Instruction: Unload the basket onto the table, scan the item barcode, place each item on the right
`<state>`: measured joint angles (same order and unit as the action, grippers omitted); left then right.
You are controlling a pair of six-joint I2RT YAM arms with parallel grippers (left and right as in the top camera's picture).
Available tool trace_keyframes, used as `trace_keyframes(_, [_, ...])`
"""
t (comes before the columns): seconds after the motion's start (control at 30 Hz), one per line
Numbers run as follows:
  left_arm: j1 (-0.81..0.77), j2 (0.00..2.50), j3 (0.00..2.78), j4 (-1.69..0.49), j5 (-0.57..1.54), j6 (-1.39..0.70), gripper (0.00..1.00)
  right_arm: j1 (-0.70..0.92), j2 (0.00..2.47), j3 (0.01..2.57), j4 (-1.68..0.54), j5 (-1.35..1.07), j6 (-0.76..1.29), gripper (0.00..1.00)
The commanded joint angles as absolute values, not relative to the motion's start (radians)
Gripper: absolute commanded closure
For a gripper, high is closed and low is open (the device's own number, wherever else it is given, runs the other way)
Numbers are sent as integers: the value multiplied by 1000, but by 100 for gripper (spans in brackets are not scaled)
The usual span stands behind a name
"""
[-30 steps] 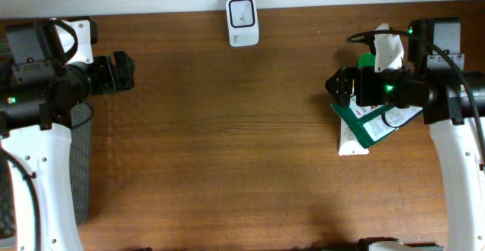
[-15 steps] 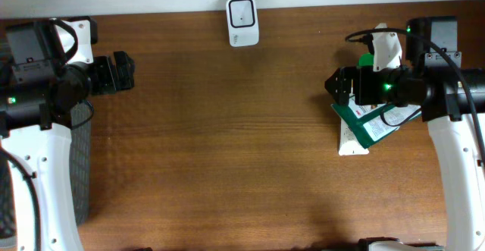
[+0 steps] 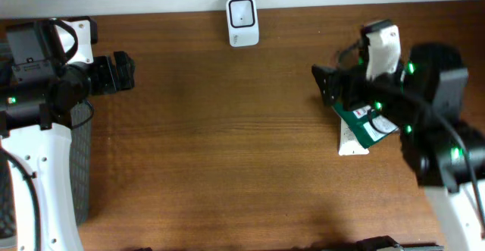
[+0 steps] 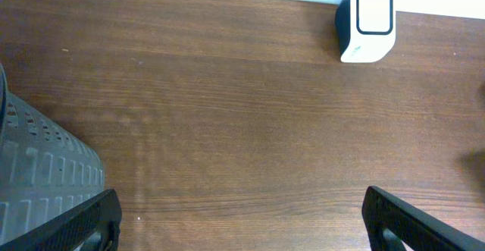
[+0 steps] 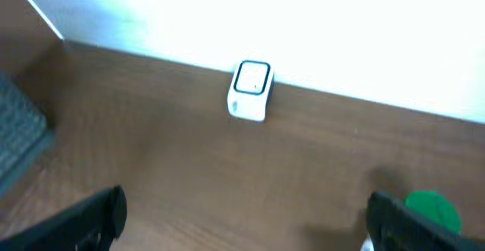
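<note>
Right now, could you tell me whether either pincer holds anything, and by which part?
Nothing is held. The left pincer and the right pincer both stand open and empty; the green-and-white packet lies on the table.

The table (image 3: 227, 152) was dark brown woodgrain; the scanner (image 3: 242, 22) white with a black-edged window; the packet (image 3: 360, 128) green and white; the basket (image 4: 42, 171) grey, perforated.

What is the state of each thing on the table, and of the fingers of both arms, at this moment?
barcode scanner, at the back edge of the table, untouched.
green and white pack, lying flat, partly under the right arm, not held.
grey basket, at the left side; its contents cannot be seen.
left fingers, open, holding nothing.
right fingers, open, holding nothing.
</note>
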<state>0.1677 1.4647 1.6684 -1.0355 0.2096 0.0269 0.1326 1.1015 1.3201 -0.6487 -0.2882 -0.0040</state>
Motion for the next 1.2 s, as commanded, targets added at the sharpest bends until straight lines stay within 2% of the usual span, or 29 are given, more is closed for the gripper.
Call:
trace_keyframes(0.0, [167, 1456, 1681, -1034, 221, 39, 1, 121, 935, 1100, -457, -272, -12, 2])
trace_keyframes(0.43, [167, 1456, 1681, -1034, 221, 39, 1, 57, 318, 361, 82, -273, -12, 2])
trace_keyframes(0.6, [167, 1456, 1681, -1034, 221, 39, 1, 58, 179, 162, 229, -273, -12, 2])
trace_keyframes(0.97, [167, 1456, 1681, -1034, 221, 39, 1, 59, 28, 13, 266, -274, -11, 2])
trace_keyframes(1.17, [167, 1456, 1681, -1034, 221, 39, 1, 59, 3, 6, 197, -280, -11, 2])
